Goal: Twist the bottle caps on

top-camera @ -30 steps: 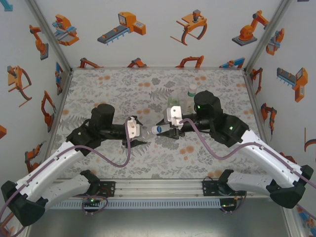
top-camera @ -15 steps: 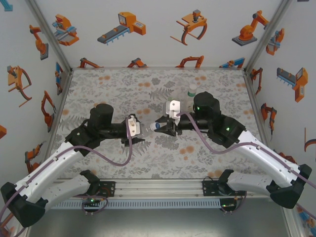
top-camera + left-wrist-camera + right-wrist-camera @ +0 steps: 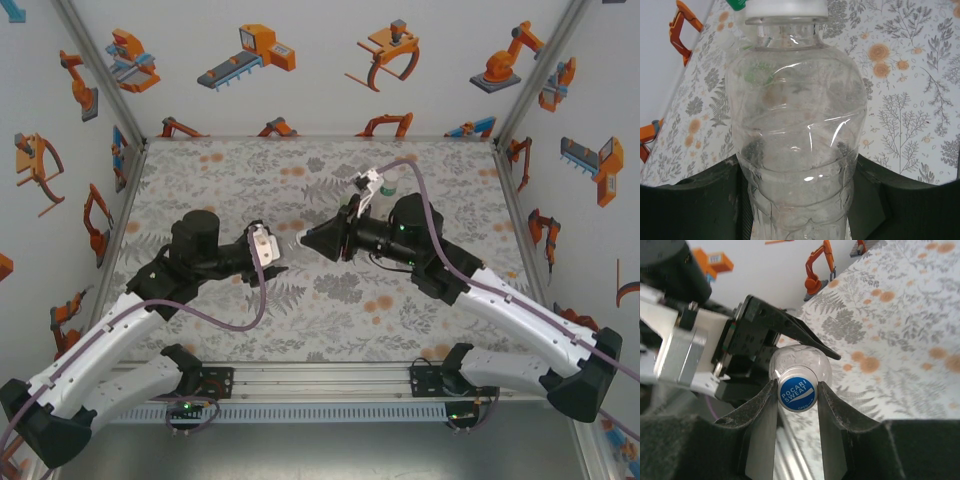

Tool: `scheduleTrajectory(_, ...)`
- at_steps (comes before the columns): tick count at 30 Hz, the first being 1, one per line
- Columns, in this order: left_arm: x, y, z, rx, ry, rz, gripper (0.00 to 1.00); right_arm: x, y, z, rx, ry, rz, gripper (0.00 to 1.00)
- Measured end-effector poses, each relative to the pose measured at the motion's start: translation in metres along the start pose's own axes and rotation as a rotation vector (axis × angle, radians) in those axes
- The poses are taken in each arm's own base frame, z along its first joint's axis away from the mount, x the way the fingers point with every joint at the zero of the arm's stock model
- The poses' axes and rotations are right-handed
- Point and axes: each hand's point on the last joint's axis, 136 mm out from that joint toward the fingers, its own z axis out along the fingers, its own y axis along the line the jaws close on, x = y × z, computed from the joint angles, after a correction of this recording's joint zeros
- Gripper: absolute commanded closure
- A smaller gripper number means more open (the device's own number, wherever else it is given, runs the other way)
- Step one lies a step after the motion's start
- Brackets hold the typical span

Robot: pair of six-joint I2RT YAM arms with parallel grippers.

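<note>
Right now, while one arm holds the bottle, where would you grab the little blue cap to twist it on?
By its round side wall, coming head-on along the neck. The blue cap faces the right gripper squarely, so a finger fits on each opposite side, as it grips now. The left gripper clamps the clear bottle by its body, steadying it against twisting.

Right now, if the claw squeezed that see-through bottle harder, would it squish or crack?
Probably squish: the bottle looks like thin, clear, ribbed plastic, which tends to dent rather than shatter. No liquid shows inside, so it is likely very light. Its smooth, round body would probably roll if laid down loose.
</note>
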Motion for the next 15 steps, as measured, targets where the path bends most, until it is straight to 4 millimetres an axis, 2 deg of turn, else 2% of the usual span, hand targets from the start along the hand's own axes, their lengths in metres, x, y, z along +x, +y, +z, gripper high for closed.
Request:
scheduleTrajectory(8,0.010,0.008,0.002,-0.042,0.043,-0.022,1.00,0.005,-0.030,0.008,0.166,-0.013,0.412,1.00)
scheduleTrajectory(13,0.013,0.010,0.003,-0.051,0.055,-0.029,1.00,0.007,-0.036,0.009,0.203,-0.024,0.497,1.00)
scheduleTrajectory(14,0.013,0.010,0.003,-0.052,0.055,-0.029,1.00,0.006,-0.037,0.008,0.206,-0.026,0.499,0.98)
scheduleTrajectory(15,0.013,0.010,0.003,-0.052,0.054,-0.029,1.00,0.006,-0.037,0.008,0.208,-0.028,0.499,0.91)
